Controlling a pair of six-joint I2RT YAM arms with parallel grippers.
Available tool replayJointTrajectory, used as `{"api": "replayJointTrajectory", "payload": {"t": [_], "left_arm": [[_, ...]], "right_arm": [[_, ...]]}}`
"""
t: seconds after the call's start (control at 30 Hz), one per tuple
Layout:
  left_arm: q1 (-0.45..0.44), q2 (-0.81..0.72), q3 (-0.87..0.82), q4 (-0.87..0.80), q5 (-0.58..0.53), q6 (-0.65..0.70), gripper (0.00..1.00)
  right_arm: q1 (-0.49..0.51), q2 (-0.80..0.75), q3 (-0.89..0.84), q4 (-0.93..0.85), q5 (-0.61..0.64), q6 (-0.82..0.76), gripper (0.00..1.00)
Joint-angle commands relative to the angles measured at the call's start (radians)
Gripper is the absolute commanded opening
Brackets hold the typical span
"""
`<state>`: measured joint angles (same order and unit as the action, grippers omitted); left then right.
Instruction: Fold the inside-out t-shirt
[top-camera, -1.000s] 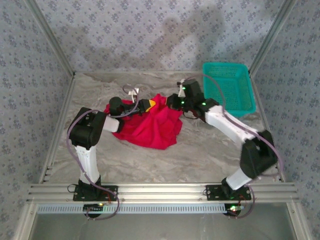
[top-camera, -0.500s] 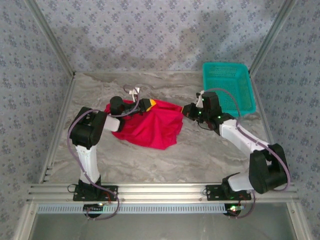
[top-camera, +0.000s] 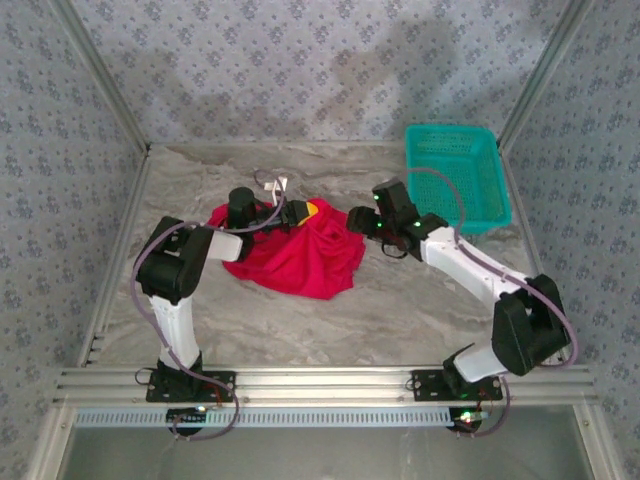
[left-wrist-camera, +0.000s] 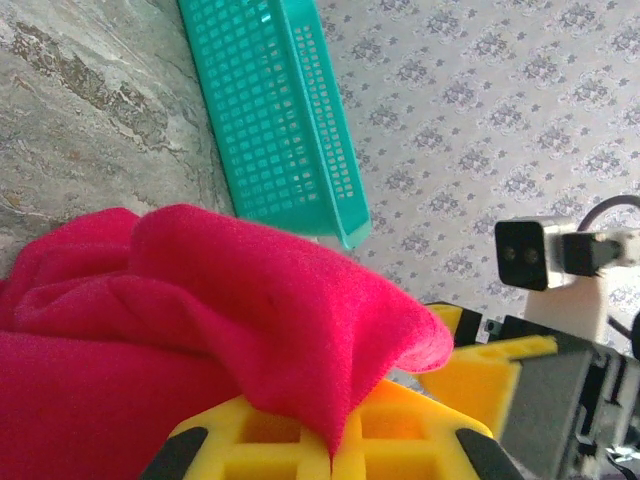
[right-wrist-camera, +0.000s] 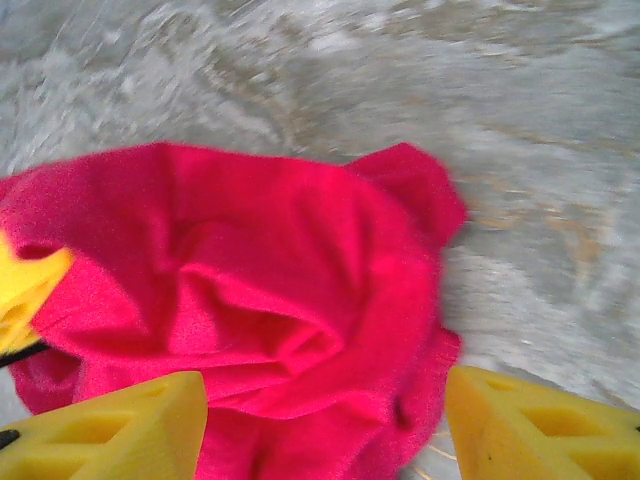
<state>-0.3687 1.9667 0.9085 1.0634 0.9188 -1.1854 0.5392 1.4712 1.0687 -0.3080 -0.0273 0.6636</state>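
Note:
The red t-shirt (top-camera: 300, 255) lies crumpled in a heap on the marble table, a little left of centre. My left gripper (top-camera: 300, 211) is at its upper edge, shut on a fold of the red t-shirt (left-wrist-camera: 300, 330) that rises between the yellow fingers (left-wrist-camera: 260, 445). My right gripper (top-camera: 357, 222) hovers at the shirt's right edge with its jaws partly open. In the right wrist view the bunched t-shirt (right-wrist-camera: 270, 300) lies between and beyond the yellow fingertips (right-wrist-camera: 110, 430), with the left gripper's yellow tip at the far left. No neck tag is visible.
A teal mesh basket (top-camera: 455, 175) stands at the back right of the table (top-camera: 400, 310), also visible past the cloth as the basket (left-wrist-camera: 280, 120) in the left wrist view. Patterned walls enclose the table on three sides.
The right arm swung out to the right, then came back left to the shirt's right edge. The shirt's top right part bunched up. The left gripper shifted slightly and kept its hold.

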Motion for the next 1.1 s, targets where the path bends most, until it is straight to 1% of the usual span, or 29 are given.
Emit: {"api": "replayJointTrajectory", "payload": {"t": [0.0, 0.1, 0.2, 0.23, 0.27, 0.3, 0.33, 0.37, 0.4, 0.47, 0.5, 0.53, 0.57, 0.6, 0.63, 0.67, 0.7, 0.8, 0.87, 0.97, 1.07], "left_arm": [[-0.007, -0.021, 0.029, 0.003, -0.004, 0.021, 0.00], [-0.006, -0.028, 0.026, -0.003, -0.005, 0.024, 0.00], [-0.003, -0.039, 0.017, -0.010, -0.008, 0.030, 0.01], [-0.001, -0.044, 0.014, -0.012, -0.009, 0.032, 0.02], [0.000, -0.050, 0.011, -0.016, -0.009, 0.032, 0.03], [0.005, -0.057, 0.007, -0.020, -0.009, 0.032, 0.06], [0.011, -0.070, -0.001, -0.031, -0.009, 0.036, 0.13], [0.020, -0.089, -0.011, -0.050, -0.009, 0.042, 0.23], [0.041, -0.120, -0.023, -0.102, -0.008, 0.060, 0.29], [0.092, -0.214, -0.059, -0.243, -0.031, 0.141, 0.39], [0.125, -0.279, -0.072, -0.385, -0.069, 0.223, 0.46], [0.152, -0.352, -0.068, -0.580, -0.126, 0.337, 0.51], [0.165, -0.410, -0.046, -0.763, -0.208, 0.442, 0.54], [0.170, -0.464, -0.012, -0.968, -0.336, 0.564, 0.56], [0.171, -0.497, 0.014, -1.092, -0.449, 0.637, 0.57], [0.176, -0.518, 0.034, -1.177, -0.553, 0.679, 0.58], [0.186, -0.522, 0.049, -1.236, -0.622, 0.703, 0.57], [0.201, -0.479, 0.085, -1.320, -0.703, 0.735, 0.58], [0.201, -0.428, 0.109, -1.349, -0.709, 0.737, 0.59], [0.200, -0.364, 0.118, -1.338, -0.721, 0.718, 0.60], [0.200, -0.313, 0.129, -1.320, -0.725, 0.711, 0.65]], "right_arm": [[0.047, 0.087, 0.045, 0.013, -0.038, -0.094, 0.65], [0.061, 0.166, 0.082, 0.045, -0.058, -0.098, 0.65], [0.050, 0.278, 0.167, 0.067, -0.083, -0.081, 0.65], [0.045, 0.316, 0.192, 0.083, -0.091, -0.074, 0.64], [0.042, 0.349, 0.221, 0.086, -0.085, -0.065, 0.56], [0.037, 0.381, 0.255, 0.079, -0.076, -0.058, 0.40], [0.031, 0.401, 0.288, 0.062, -0.071, -0.056, 0.20], [0.027, 0.408, 0.311, 0.042, -0.067, -0.056, 0.04], [0.021, 0.398, 0.332, 0.012, -0.062, -0.060, 0.00], [0.018, 0.339, 0.338, -0.034, -0.039, -0.095, 0.00], [0.019, 0.293, 0.328, -0.059, -0.017, -0.115, 0.00], [0.014, 0.241, 0.310, -0.076, 0.000, -0.132, 0.00], [0.007, 0.194, 0.290, -0.082, 0.008, -0.141, 0.00], [-0.008, 0.138, 0.259, -0.084, 0.008, -0.142, 0.00], [-0.025, 0.087, 0.231, -0.078, 0.001, -0.137, 0.00], [-0.048, 0.037, 0.198, -0.069, -0.018, -0.128, 0.00], [-0.071, -0.007, 0.165, -0.053, -0.046, -0.118, 0.00], [-0.114, -0.101, 0.068, -0.006, -0.111, -0.097, 0.00], [-0.120, -0.135, 0.044, -0.001, -0.104, -0.097, 0.00], [-0.123, -0.146, 0.036, -0.012, -0.100, -0.104, 0.00], [-0.125, -0.144, 0.039, -0.014, -0.111, -0.105, 0.00]]}}
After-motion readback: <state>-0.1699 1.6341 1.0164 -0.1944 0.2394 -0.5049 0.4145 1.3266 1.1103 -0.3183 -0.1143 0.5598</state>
